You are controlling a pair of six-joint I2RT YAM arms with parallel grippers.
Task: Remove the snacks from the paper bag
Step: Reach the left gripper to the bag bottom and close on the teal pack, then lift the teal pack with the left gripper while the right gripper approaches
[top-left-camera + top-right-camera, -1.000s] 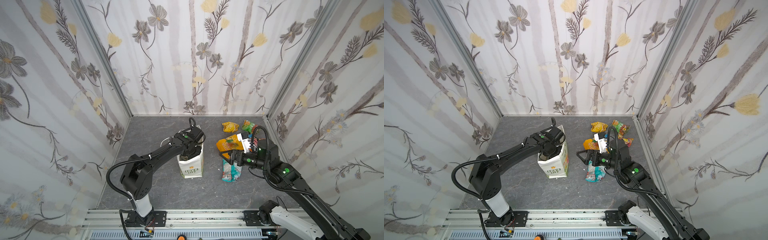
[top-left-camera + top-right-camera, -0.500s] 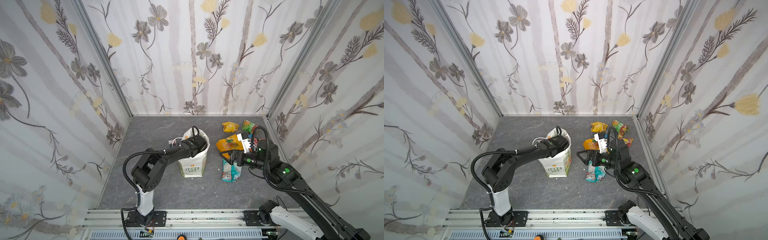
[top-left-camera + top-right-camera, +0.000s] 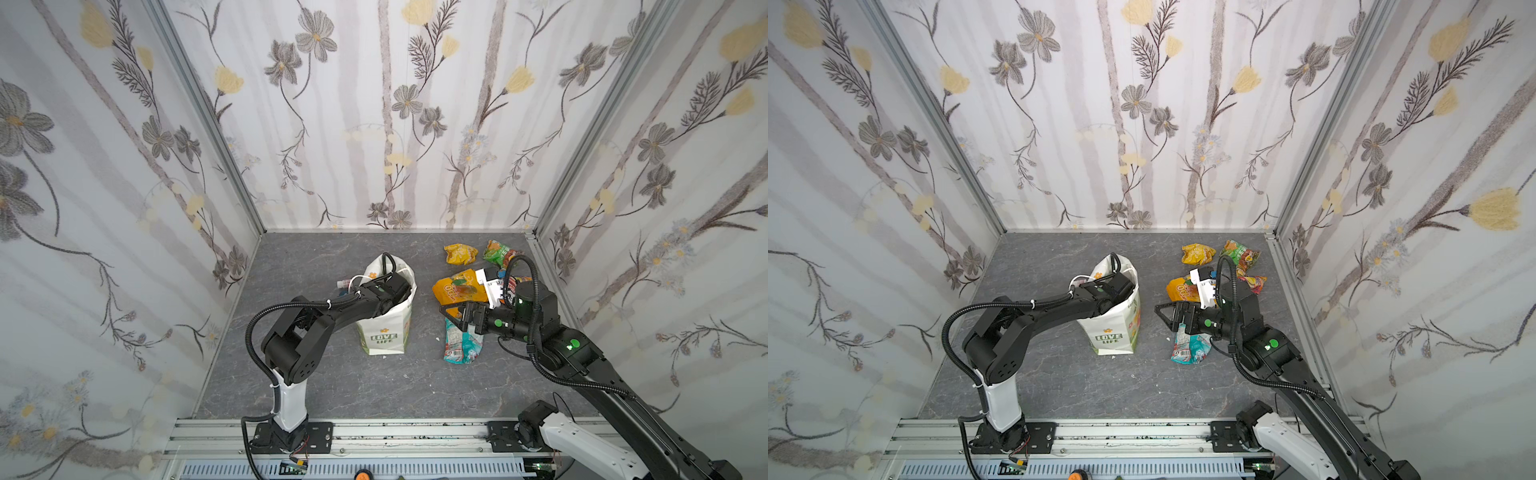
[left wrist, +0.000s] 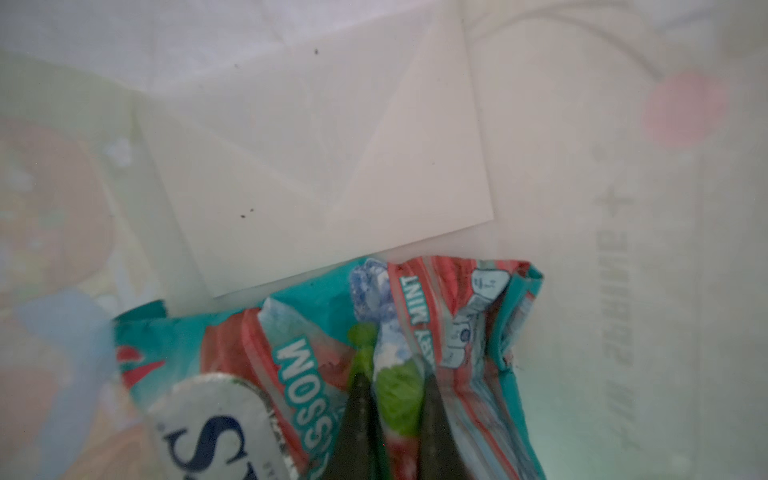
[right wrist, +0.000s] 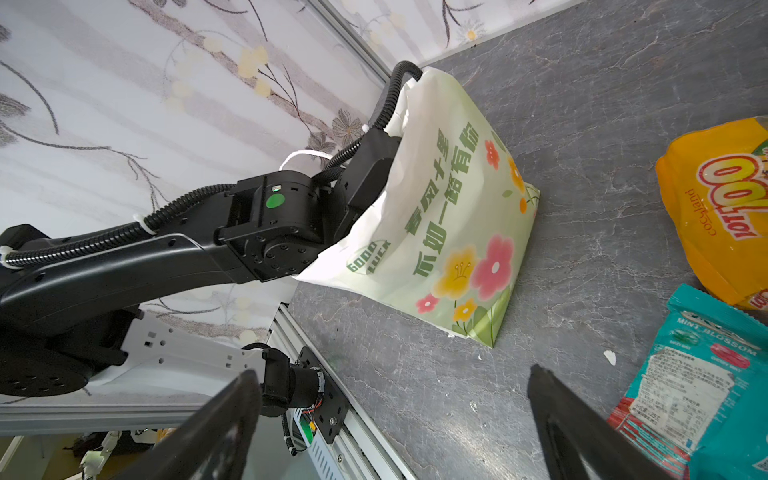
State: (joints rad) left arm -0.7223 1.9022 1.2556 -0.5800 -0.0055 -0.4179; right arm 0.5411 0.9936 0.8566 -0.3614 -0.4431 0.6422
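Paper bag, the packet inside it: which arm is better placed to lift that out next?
Left. The left gripper is inside the paper bag, jaws shut on the teal packet there. The right gripper hangs open outside the bag, holding nothing.

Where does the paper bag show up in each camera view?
Both top views: the paper bag stands, LOVE LIFE lettering facing the camera.
Left wrist: the camera is inside it; its white inner walls fill the picture.
Right wrist: its flowered side, seen past the open right gripper.
Shared landmark: the left arm entering the bag's mouth; inside, the left gripper is shut on a teal packet.
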